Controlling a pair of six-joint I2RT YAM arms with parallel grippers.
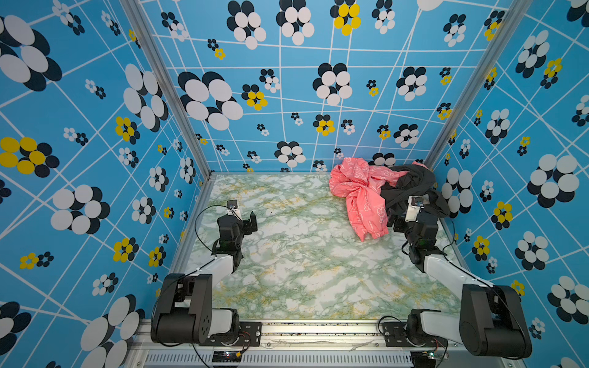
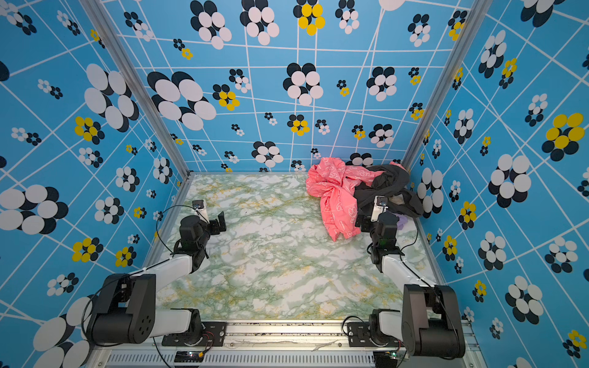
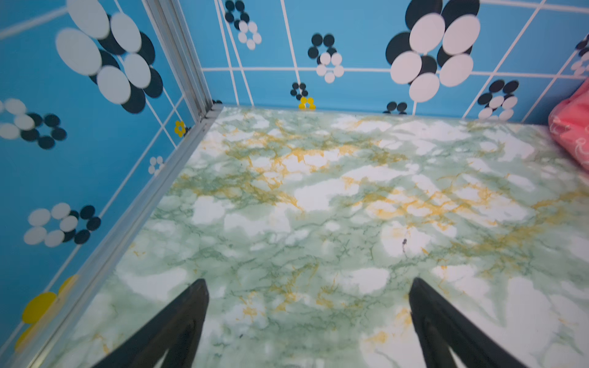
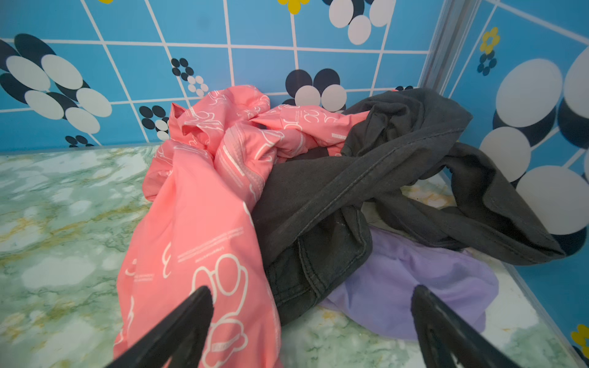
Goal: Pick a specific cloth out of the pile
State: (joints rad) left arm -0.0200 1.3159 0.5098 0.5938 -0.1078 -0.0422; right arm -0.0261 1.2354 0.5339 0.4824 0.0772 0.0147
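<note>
Both left gripper (image 3: pixel 307 282) and right gripper (image 4: pixel 312 289) gape empty; we reckon the soft, light purple cloth (image 4: pixel 414 286), tucked beneath black trousers (image 4: pixel 350 191) at five o'clock of the pile (image 2: pixel 338 191), wants pinching by its bare fold.

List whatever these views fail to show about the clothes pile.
- Right wrist view: the lavender cloth runs under the black trousers, so its full extent is hidden.
- In a top view, only a sliver of that cloth shows past the right arm, which covers the rest.
- Left wrist view: the coral-pink garment is cut off by the picture's edge.
- Both top views: the pink garment's white print is too small to read.
</note>
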